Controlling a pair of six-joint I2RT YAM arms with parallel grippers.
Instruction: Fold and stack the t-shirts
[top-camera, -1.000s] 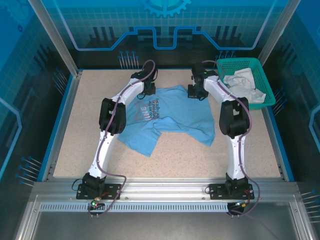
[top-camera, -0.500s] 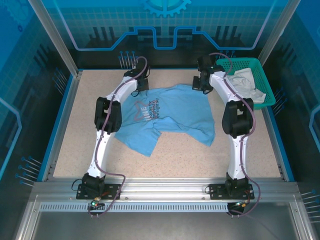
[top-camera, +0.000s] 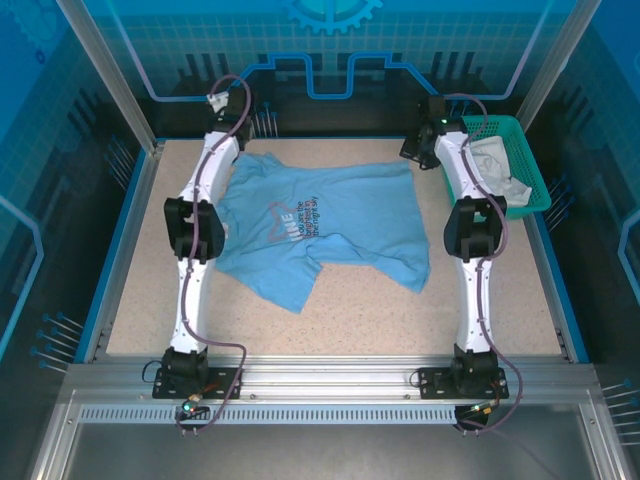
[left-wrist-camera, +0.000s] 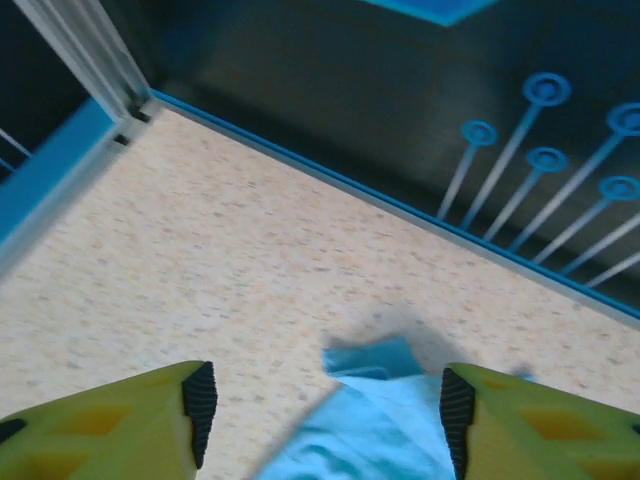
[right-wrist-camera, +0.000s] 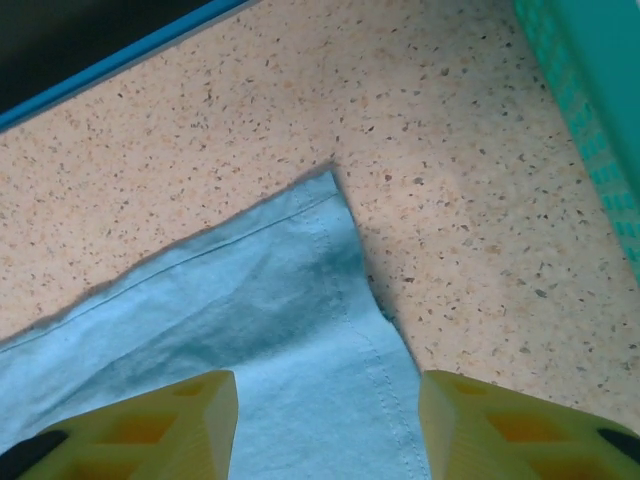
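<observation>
A light blue short-sleeved t-shirt (top-camera: 340, 225) with a small dark-and-red chest print (top-camera: 297, 222) lies spread, print side up, on the speckled beige table (top-camera: 400, 310), to the left of a teal plastic mesh basket (top-camera: 528, 140). Its lower part is creased and partly folded over. A crumpled plain white t-shirt (top-camera: 490, 165) lies inside the basket.

The right gripper (right-wrist-camera: 325, 405) is just beside the left wall of the basket. Its yellow fingers (right-wrist-camera: 150, 420) stand wide apart and hold nothing, and the shirt corner nearest the basket lies flat under them. The left gripper (left-wrist-camera: 325, 410) is well apart from the basket, at the shirt's far corner on the other side. Its jaws are also spread wide, with a blurred tip of blue cloth between them, not pinched.
</observation>
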